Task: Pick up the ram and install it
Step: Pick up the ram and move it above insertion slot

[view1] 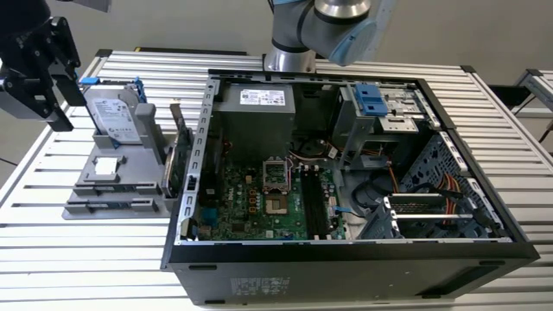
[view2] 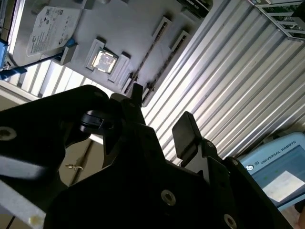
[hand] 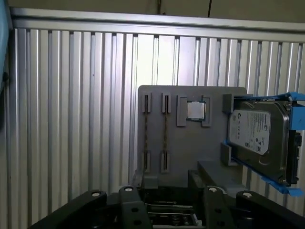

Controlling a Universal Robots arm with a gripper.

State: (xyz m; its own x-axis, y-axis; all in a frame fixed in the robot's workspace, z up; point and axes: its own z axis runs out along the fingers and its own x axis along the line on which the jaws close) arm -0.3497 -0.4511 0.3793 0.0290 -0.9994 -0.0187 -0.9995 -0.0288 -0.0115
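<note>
Gripper (view2: 160,109) spread, high above ram (hand: 146,136) in tray (hand: 200,148)

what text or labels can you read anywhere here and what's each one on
hard drive label: print too small to read
power supply sticker: too small to read
computer case sticker: too small to read
teach pendant casing: a brand name in capitals, nothing else legible

A ribbed aluminium table (view1: 87,259) reflects bright light, with a plain grey surface (view1: 190,26) beyond.
</note>
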